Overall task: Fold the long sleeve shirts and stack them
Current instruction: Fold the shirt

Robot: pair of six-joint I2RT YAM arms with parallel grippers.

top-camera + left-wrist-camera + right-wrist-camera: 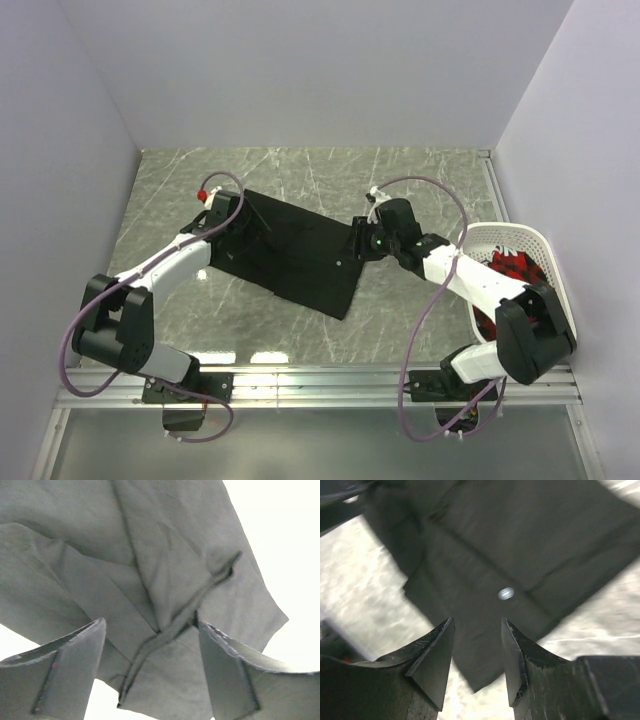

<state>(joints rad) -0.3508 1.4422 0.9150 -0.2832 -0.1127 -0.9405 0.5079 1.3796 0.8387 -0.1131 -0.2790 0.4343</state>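
Note:
A black long sleeve shirt point(300, 255) lies partly folded, as a slanted rectangle, in the middle of the marble table. My left gripper point(240, 222) is open over its left end; the left wrist view shows folded cloth layers and a hem point(175, 625) between its fingers point(75, 655). My right gripper point(358, 240) is open over the shirt's right edge. In the right wrist view a pale button point(506, 593) sits on the dark cloth point(485, 555) just ahead of its fingertips point(440, 645), and a cloth corner lies between the jaws.
A white mesh laundry basket point(520, 240) stands at the right edge of the table, with red and dark cloth point(515, 270) inside. Grey walls close in the back and both sides. A metal rail point(320, 385) runs along the near edge.

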